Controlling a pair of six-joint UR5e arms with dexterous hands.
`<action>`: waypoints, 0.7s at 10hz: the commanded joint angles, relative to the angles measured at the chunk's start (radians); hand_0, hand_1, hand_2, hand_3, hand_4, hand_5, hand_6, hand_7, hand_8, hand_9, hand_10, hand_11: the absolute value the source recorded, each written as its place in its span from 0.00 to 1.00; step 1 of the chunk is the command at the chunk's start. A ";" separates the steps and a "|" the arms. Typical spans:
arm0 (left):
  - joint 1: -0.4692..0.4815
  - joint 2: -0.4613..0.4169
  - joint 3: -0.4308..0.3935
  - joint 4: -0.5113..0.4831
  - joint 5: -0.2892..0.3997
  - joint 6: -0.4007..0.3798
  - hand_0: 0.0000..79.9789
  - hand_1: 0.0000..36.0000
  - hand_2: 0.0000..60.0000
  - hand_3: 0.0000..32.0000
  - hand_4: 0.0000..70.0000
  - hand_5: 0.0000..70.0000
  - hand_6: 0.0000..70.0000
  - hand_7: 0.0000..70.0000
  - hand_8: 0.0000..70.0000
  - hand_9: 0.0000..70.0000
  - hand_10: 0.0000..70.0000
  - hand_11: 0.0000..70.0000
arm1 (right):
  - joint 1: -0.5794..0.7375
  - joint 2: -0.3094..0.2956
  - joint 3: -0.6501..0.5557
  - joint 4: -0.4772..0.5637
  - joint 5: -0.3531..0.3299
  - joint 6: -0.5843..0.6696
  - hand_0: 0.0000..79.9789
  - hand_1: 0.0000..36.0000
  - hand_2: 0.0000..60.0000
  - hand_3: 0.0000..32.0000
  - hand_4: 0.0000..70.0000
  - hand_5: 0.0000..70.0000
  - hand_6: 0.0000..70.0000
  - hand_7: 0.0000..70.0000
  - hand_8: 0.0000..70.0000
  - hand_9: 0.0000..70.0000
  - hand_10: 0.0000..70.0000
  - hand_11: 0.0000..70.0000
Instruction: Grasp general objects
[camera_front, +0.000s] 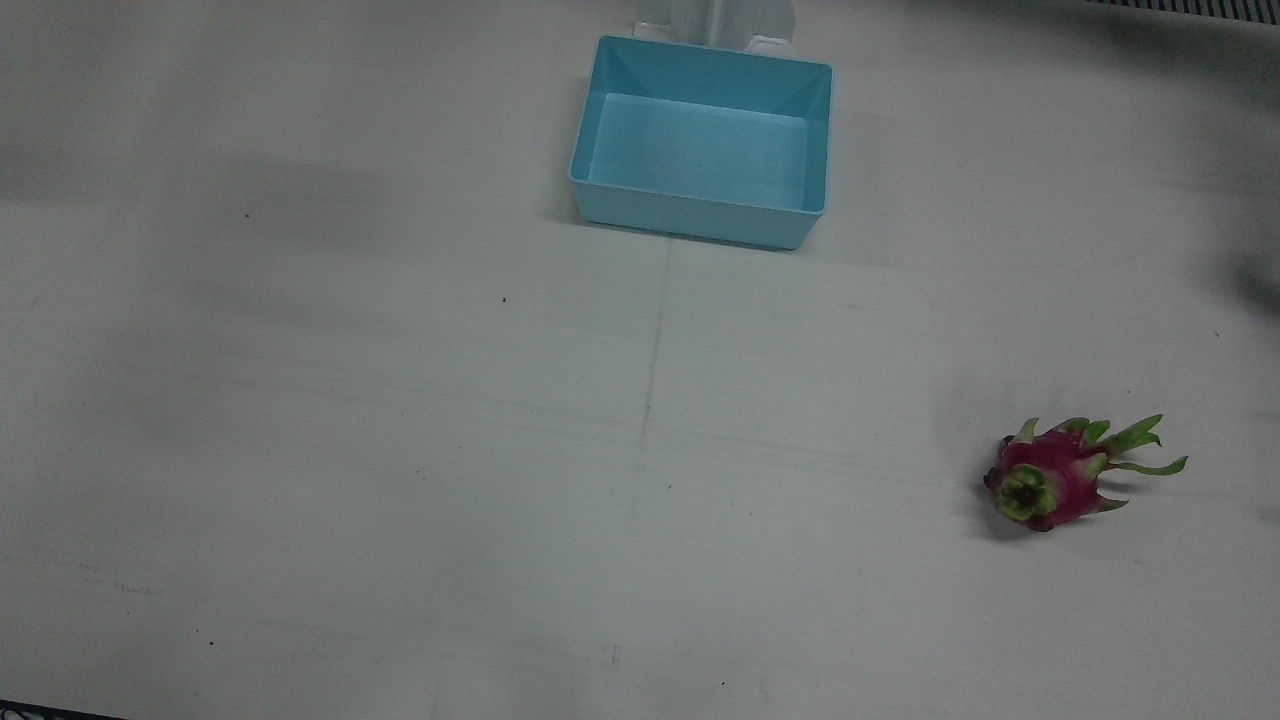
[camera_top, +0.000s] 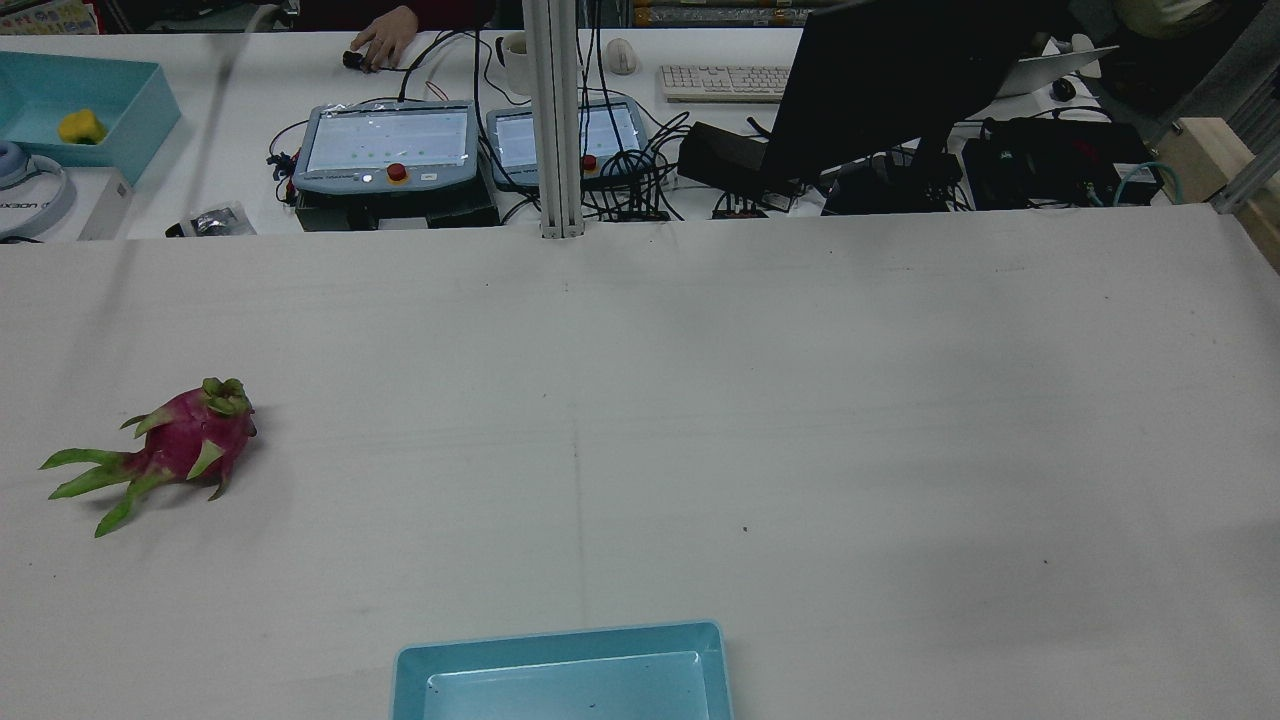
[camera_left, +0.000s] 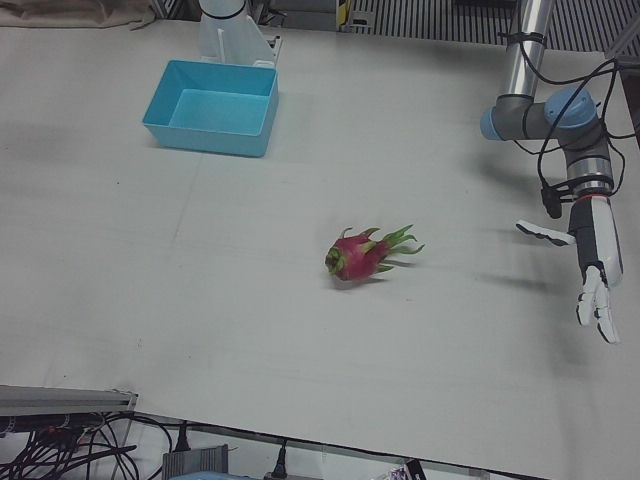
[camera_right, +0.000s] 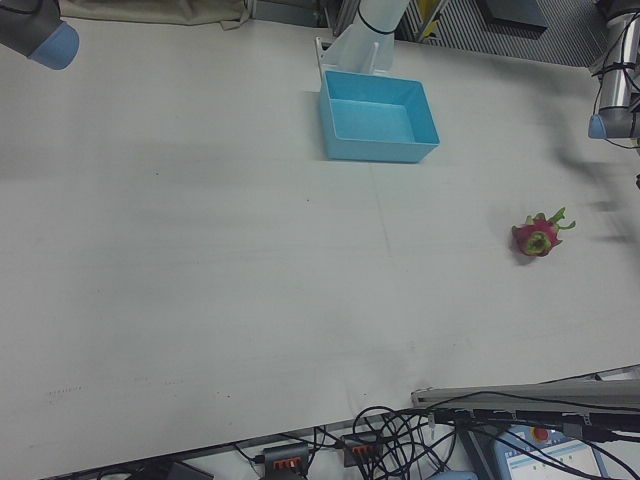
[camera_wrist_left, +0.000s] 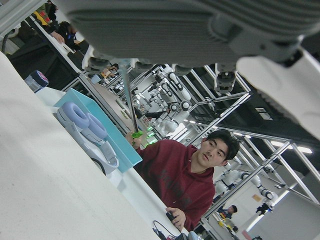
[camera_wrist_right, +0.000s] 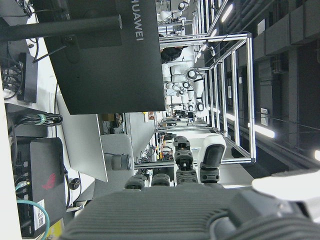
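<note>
1. The dragon fruit (camera_left: 362, 256) lies on its side on the bench (camera_left: 200, 300), on the robot's left half, well apart from the blue bin (camera_left: 212, 106).
2. The left robot hand (camera_left: 595, 262) hangs off to the side, fingers spread, holding nothing.
3. The right robot hand (camera_wrist_right: 190, 210) appears extended and empty, away from the bench.
4. The approach is judged not yet begun; a reach over the fruit is called for.

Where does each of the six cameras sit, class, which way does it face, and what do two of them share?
Front: overhead; dragon fruit, blue bin; no arm.
Rear: behind robot, facing operators' desk; no arm.
Left-front: operators' side; left robot hand, open.
Right-front: operators' side; arm elbows only.
Left hand view: across table toward a seated person; palm at top.
Right hand view: sideways; monitor, right robot hand.
Shared: fruit and bin in all four fixed views.
</note>
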 joint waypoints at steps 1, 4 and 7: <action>0.002 0.140 -0.361 0.360 0.019 0.001 0.65 0.30 0.00 1.00 0.00 0.07 0.00 0.09 0.00 0.00 0.05 0.09 | -0.002 0.000 0.001 0.000 0.000 0.000 0.00 0.00 0.00 0.00 0.00 0.00 0.00 0.00 0.00 0.00 0.00 0.00; 0.007 0.140 -0.471 0.659 0.062 0.008 0.70 0.47 0.00 1.00 0.00 0.05 0.00 0.06 0.00 0.00 0.00 0.02 | 0.000 0.000 0.001 0.000 0.000 0.000 0.00 0.00 0.00 0.00 0.00 0.00 0.00 0.00 0.00 0.00 0.00 0.00; 0.023 0.125 -0.573 0.521 0.203 0.252 0.76 0.54 0.00 1.00 0.00 0.00 0.00 0.00 0.00 0.00 0.00 0.00 | 0.000 0.000 0.001 0.000 0.000 0.000 0.00 0.00 0.00 0.00 0.00 0.00 0.00 0.00 0.00 0.00 0.00 0.00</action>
